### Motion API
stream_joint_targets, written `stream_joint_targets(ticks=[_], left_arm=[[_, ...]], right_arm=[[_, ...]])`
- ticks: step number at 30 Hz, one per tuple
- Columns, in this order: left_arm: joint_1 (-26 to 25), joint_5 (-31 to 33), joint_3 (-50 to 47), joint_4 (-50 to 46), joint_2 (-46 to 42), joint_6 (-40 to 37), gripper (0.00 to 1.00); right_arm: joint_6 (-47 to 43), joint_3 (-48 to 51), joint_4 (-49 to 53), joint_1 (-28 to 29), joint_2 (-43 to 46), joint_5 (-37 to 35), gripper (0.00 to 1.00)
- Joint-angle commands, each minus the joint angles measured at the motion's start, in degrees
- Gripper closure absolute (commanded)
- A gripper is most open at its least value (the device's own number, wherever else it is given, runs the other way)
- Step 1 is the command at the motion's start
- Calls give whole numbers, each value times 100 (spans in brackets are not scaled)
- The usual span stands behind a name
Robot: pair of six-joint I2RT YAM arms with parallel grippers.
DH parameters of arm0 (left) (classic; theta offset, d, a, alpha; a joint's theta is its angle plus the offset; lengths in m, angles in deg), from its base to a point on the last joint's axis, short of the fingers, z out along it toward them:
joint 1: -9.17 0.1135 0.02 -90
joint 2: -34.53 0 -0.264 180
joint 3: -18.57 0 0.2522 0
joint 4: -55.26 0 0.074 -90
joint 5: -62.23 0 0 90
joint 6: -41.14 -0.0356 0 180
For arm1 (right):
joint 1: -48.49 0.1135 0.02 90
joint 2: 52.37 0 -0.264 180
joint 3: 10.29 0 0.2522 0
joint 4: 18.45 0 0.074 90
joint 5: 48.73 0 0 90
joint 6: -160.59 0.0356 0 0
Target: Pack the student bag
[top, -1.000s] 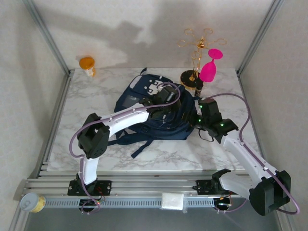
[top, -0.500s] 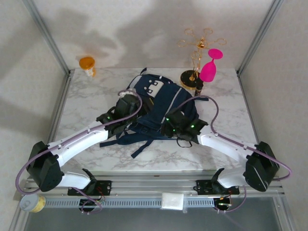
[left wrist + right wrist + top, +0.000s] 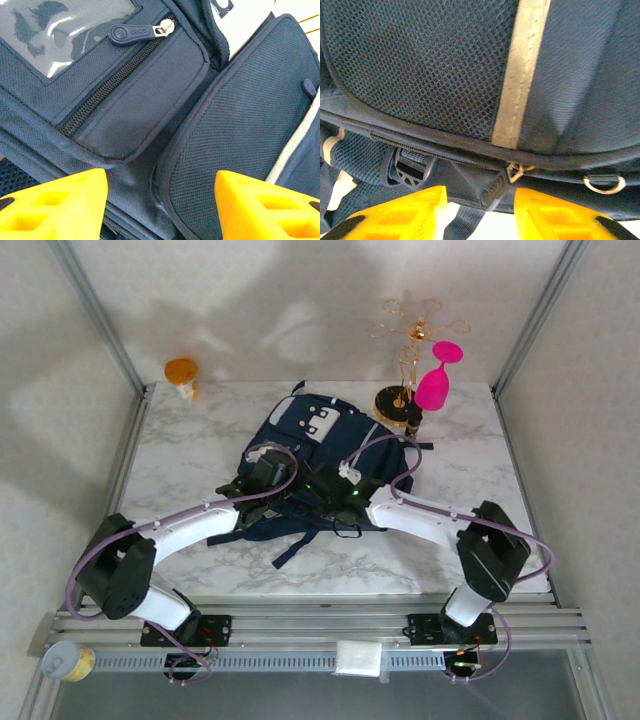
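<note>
The student bag [image 3: 335, 445] lies flat in the middle of the marble table, navy with white patches. My left gripper [image 3: 268, 478] hovers at its left side. In the left wrist view my left gripper [image 3: 160, 202] stands open just above the fabric, between a zipped front pocket [image 3: 145, 107] and a mesh side pocket [image 3: 240, 117]. My right gripper [image 3: 338, 498] is at the bag's near edge. In the right wrist view my right gripper [image 3: 480, 212] is open, and a dark zipper pull [image 3: 492, 192] hangs between the yellow fingertips without touching either.
A gold wire stand [image 3: 408, 340] with a pink glass [image 3: 437, 380] stands at the back right, close to the bag. An orange cup [image 3: 182, 373] lies at the back left corner. Dark straps [image 3: 300, 540] trail off the bag toward the near edge.
Both arms have swung low over the bag. The left gripper moved from the bag's top to its left side and opened wider; the right gripper moved left to the near zipper edge.
</note>
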Motion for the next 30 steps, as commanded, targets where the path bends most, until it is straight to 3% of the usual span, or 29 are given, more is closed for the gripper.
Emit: stream_joint_targets(ticks=[1,12,17,23,30], left_arm=[[83,39,-113,329,50,114,42],[111,-152,-270,478,189,153,41],[102,-182,-424,463,49,404,40],[-22,-562,-673,851,5,1160,38],[-443,-241,-486,1484,364,1982,37]], right_arm=[[427,-117,72,54,-181,-263,63],[408,-67,-486,-141,-566,-219,70],[134,-151,-399,-169,-525,-462,85],[-382,-14,-109,-155,-22,-225,100],[-1037,314,-164,-179,518,4,100]])
